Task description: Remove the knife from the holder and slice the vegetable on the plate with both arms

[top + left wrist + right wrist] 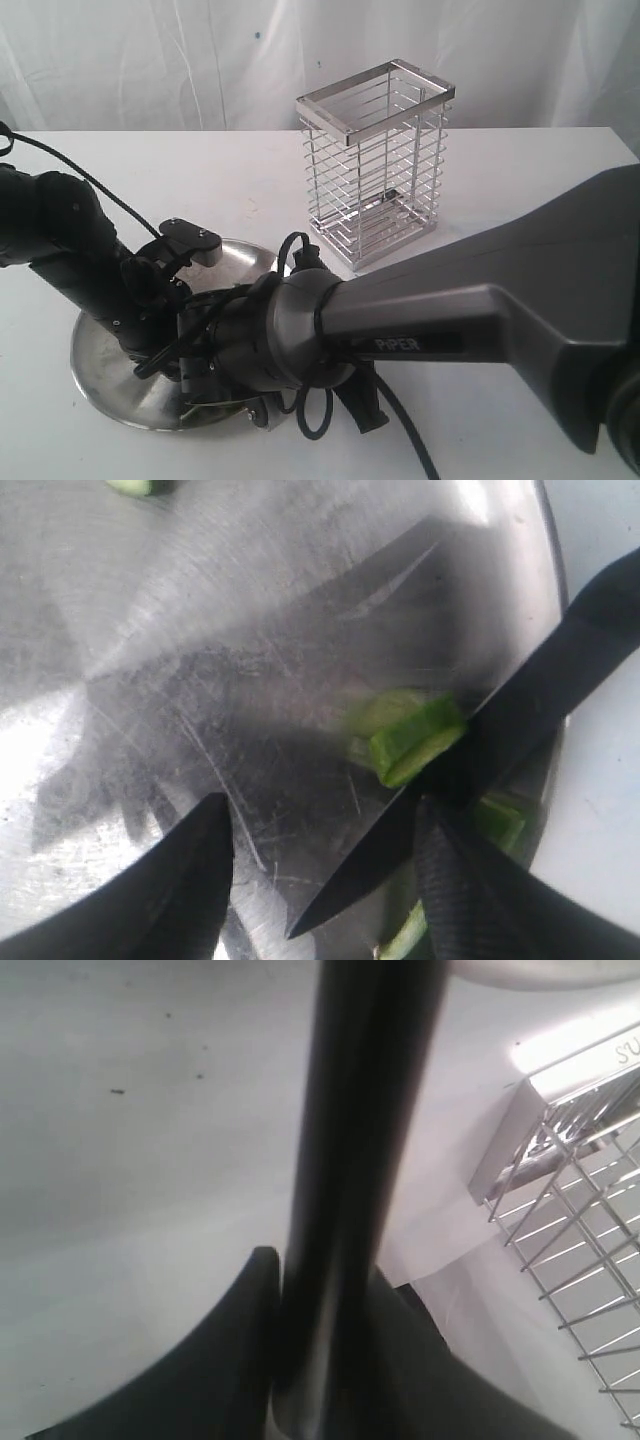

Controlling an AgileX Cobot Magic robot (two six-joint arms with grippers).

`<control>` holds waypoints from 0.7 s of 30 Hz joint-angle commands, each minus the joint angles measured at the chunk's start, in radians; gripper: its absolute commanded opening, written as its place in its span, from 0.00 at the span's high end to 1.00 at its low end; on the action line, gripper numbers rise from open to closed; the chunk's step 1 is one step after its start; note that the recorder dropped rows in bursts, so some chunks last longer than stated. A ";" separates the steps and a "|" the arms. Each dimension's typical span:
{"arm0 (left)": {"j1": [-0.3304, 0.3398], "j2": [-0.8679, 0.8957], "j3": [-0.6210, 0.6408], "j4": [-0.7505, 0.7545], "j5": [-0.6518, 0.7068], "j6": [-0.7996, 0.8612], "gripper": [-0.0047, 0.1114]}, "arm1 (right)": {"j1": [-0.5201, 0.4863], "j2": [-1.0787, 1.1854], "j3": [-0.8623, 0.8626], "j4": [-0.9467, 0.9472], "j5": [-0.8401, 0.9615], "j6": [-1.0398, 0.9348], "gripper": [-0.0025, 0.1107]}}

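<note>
Green slicing seeming partway done: squeezing the knife (pixel 540 695) with the right gripper (pixel 325 1280), cutting the vegetable (pixel 415 742) on the plate (pixel 200 630), spreading the left gripper (pixel 322 815) open.

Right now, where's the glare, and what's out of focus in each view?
Exterior view: right arm looms large, dark against the bright table top. Left wrist view: glare patches on the plate, green slice slightly blurred. Right wrist view: knife handle too close, blurred; holder rim blown out.
</note>
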 commanded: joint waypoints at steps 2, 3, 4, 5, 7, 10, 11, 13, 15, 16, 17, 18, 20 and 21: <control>-0.016 0.027 0.018 0.012 -0.053 0.000 0.46 | 0.003 -0.010 -0.002 -0.002 -0.002 -0.013 0.98; -0.016 0.020 0.018 0.012 -0.053 0.000 0.46 | 0.003 -0.015 -0.002 -0.002 -0.002 -0.007 0.98; -0.016 0.008 0.013 0.012 -0.050 0.000 0.46 | 0.003 -0.020 -0.002 0.002 -0.002 -0.004 0.98; -0.016 -0.004 0.005 0.012 -0.033 0.000 0.46 | 0.001 -0.024 -0.002 0.002 -0.002 -0.004 0.98; -0.016 -0.032 -0.015 0.020 0.005 0.000 0.46 | -0.001 -0.033 -0.002 0.013 -0.002 -0.004 0.98; -0.016 -0.058 -0.019 0.030 0.016 0.000 0.46 | -0.001 -0.036 -0.002 0.021 -0.002 -0.004 0.98; -0.016 -0.056 -0.019 0.038 0.016 0.000 0.46 | -0.001 -0.036 -0.002 0.025 -0.002 -0.004 0.98; -0.016 -0.035 -0.007 0.040 -0.002 0.000 0.46 | -0.001 -0.036 -0.002 0.035 -0.002 -0.004 0.98; -0.016 0.002 0.010 0.040 -0.034 0.000 0.46 | -0.001 -0.036 -0.002 0.037 -0.002 -0.004 0.98; -0.016 0.035 0.008 0.042 -0.043 0.000 0.46 | -0.001 -0.036 -0.002 0.037 -0.002 -0.004 0.98; -0.016 0.045 0.005 0.042 -0.043 0.000 0.46 | -0.001 -0.036 -0.002 0.037 -0.002 -0.004 0.98; -0.016 0.049 -0.003 0.050 -0.045 0.000 0.46 | -0.001 -0.036 -0.002 0.037 -0.002 -0.004 0.98; -0.016 0.028 -0.027 0.056 -0.017 0.000 0.46 | -0.006 -0.036 0.000 0.029 -0.002 -0.004 0.98; -0.016 0.014 -0.038 0.056 0.001 0.000 0.46 | -0.011 -0.036 0.000 0.023 -0.002 -0.004 0.98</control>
